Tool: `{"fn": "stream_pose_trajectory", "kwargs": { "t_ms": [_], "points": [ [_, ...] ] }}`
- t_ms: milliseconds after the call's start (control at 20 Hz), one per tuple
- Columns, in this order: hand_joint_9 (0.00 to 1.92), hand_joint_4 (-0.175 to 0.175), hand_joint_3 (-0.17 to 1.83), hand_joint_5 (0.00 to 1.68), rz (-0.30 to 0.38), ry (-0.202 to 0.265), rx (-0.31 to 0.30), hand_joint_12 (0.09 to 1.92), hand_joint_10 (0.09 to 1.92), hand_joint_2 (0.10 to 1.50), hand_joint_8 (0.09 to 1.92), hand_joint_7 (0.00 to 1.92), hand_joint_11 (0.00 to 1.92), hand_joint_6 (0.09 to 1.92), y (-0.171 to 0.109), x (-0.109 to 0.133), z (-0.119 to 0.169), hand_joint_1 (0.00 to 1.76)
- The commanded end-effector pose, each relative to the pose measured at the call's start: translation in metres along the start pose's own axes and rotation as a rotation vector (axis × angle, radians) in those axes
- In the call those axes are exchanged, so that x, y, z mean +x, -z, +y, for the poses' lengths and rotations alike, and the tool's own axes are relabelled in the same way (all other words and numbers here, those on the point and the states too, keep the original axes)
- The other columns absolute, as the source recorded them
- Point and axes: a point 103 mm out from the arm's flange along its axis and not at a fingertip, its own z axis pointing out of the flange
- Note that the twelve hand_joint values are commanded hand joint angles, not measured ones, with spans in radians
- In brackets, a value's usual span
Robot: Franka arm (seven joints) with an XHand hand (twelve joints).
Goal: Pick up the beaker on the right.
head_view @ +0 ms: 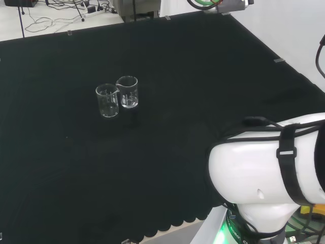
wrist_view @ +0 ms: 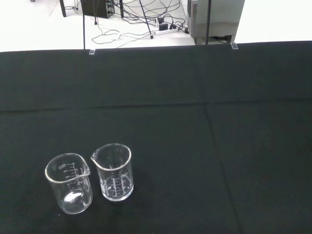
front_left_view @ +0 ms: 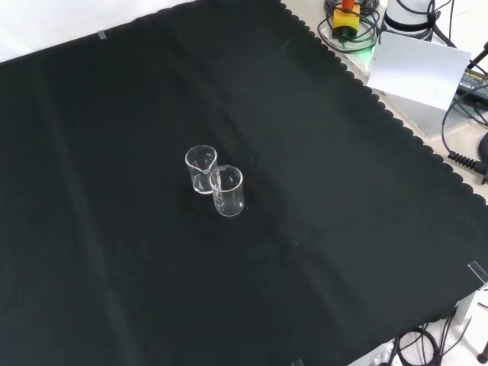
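Two small clear glass beakers stand touching mid-desk on the black cloth [head_view: 203,91]. The right-hand beaker [head_view: 127,91] in the head view looks light, slick and breakable; grasp its wall from the free side. Fingers' state: cannot tell.

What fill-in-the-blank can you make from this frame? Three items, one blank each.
1. The number of clear glass beakers standing on the black cloth is ____.
2. In the head view, the right beaker stands ____ of the left beaker.
3. Both beakers stand ____, with their open mouths facing up.

Missing words: two; right; upright
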Motion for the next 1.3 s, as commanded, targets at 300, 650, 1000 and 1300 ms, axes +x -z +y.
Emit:
{"fn": "stream_pose_trajectory", "kwargs": {
  "t_ms": [300,650,1000,1300],
  "points": [
    [0.10,-0.008,0.34,0.28,-0.026,0.001,-0.014,1.25,0.67,1.24,0.53,0.04,0.00,0.29,0.001,0.021,-0.002,0.22],
    [0.11,-0.010,0.30,0.31,0.006,-0.021,0.004,1.25,0.68,1.25,0.53,0.06,0.00,0.27,-0.011,-0.003,0.017,0.26],
    [0.19,-0.018,0.28,0.35,0.018,-0.068,0.037,1.34,0.70,1.22,0.56,0.12,0.00,0.24,-0.036,-0.026,0.044,0.33],
    [0.20,-0.021,0.28,0.36,0.015,-0.084,0.065,1.36,0.70,1.21,0.57,0.13,0.00,0.24,-0.062,-0.030,0.062,0.34]
  ]
}}
